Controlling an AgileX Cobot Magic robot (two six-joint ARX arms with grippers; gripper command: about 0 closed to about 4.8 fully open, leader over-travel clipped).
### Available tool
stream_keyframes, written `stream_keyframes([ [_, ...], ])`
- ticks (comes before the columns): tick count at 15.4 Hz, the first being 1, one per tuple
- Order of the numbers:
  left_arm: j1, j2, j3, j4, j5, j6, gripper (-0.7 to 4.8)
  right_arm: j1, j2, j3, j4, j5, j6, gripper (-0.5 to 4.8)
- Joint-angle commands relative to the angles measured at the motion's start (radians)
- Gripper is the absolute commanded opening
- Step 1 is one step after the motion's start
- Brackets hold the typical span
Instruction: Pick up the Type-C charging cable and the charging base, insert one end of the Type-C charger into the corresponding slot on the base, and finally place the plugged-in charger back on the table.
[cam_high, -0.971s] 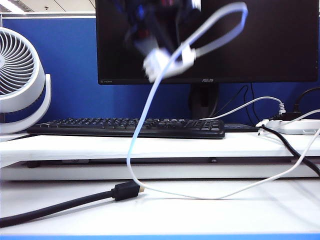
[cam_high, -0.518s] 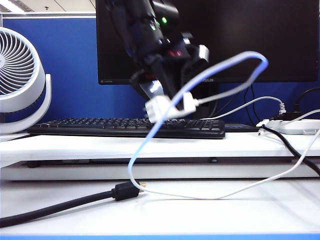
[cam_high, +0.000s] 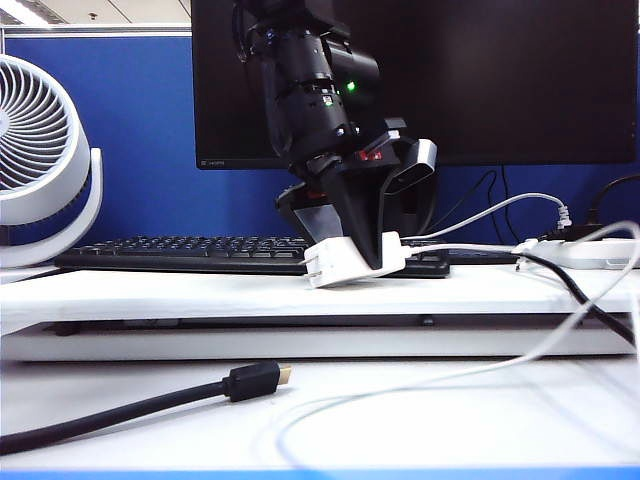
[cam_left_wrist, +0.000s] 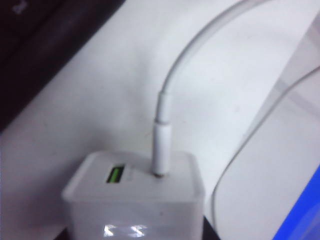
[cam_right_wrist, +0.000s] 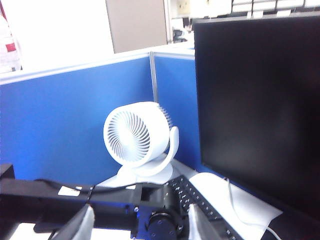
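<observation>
**Ana:** On the raised shelf board (cam_high: 200, 290) of the bench (cam_high: 450, 420), just in front of the keyboard (cam_high: 200, 252), the left arm has come down from in front of the monitor (cam_high: 520, 80). A second ago it held the charging base (cam_high: 345, 262) high up; now the block sits tilted, one lower edge at or touching the board.

**Ben:** And the left gripper (cam_high: 352, 255)?

**Ana:** Its dark fingers pinch the charging base from both sides. The Type-C charging cable (cam_high: 480, 368) has dropped with it: its tall loop is gone and it trails slack over the lower surface, beside the thick black cable (cam_high: 120, 408).

**Ben:** So the plugging is done?

**Ana:** I judge so. In the left wrist view the white plug (cam_left_wrist: 161, 150) stands seated in the slot (cam_left_wrist: 160, 173), next to the green port (cam_left_wrist: 115, 175). What remains is letting go and backing off.

**Ben:** The right gripper?

**Ana:** The right gripper (cam_right_wrist: 140, 220) is raised well clear, facing the fan (cam_right_wrist: 137, 137), its two pale fingers spread with nothing between them.

**Ben:** Materials?

**Ana:** The bench is smooth, matte white. The fan is white plastic with a curved ribbed grille. The charging base is a glossy, round-cornered plastic box. The cable is thin, limp and smooth-sheathed, ending in a stiff cylindrical collar.
</observation>
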Motion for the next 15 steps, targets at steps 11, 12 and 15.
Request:
stream_keyframes([
  [11,-0.004,-0.122,0.012,-0.02,0.01,-0.045,1.58,0.0,-0.01,0.002,-0.006,0.062,-0.001,2.5],
  [12,-0.004,-0.177,0.012,-0.019,0.009,-0.052,0.21,0.0,-0.01,0.002,-0.008,0.082,-0.001,1.79],
  [15,-0.004,-0.31,0.012,-0.016,0.008,-0.053,0.06,0.0,-0.016,0.002,-0.018,0.085,-0.001,0.23],
])
